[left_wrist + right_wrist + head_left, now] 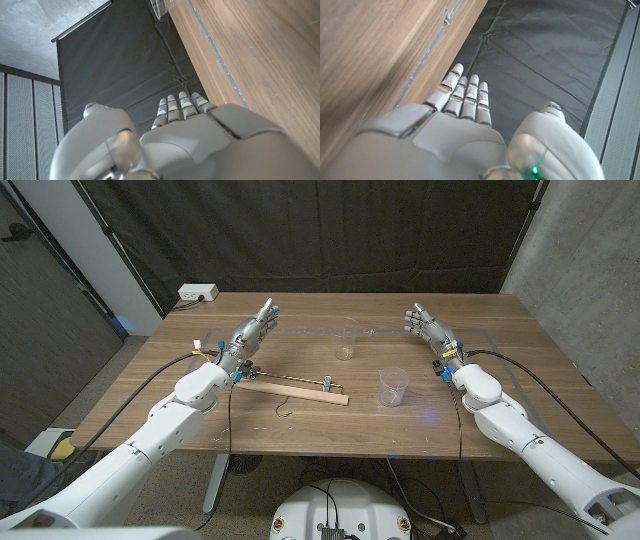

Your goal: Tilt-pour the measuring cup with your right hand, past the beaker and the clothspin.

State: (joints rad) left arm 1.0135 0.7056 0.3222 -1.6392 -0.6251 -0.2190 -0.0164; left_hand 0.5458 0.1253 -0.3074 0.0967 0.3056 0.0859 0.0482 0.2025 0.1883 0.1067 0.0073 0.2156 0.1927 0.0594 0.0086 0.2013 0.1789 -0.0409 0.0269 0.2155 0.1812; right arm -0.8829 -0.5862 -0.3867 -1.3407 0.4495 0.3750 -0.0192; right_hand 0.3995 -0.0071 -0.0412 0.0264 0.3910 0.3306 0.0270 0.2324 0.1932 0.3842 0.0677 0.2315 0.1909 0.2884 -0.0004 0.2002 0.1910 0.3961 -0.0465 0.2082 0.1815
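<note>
Right hand (424,324): fingers (465,95) extended and close together, gripping nothing; it sits over the far right part of the counter (500,400), well apart from every item. In the right wrist view the fingers reach past the counter's far edge toward the black curtain (545,55).

Left hand (250,333): fingers (180,106) likewise straight and side by side, holding nothing — it is on the far left of the counter, near the left end of the wooden hanger (292,390).

Items, working outward from the hands:
- Measuring cup (394,386), clear plastic, upright, on the counter right of centre, nearer the robot than the right hand and apart from it. Faint marks on its wall; none can be read.
- Beaker (345,340), clear, upright, at the counter's far centre, between the two hands. Its edge also appears in the left wrist view.
- Wooden hanger lying flat, left of centre, with a metal hook and a small clip (328,384) on its right part — whether this is the clothespin, I cannot tell.
- Thin tape line (480,332) marked on the counter surface.

A white power strip (197,294) on the counter's far left corner, and beyond the counter a grey wall (590,290) at right. No brand or legible writing on any item.
</note>
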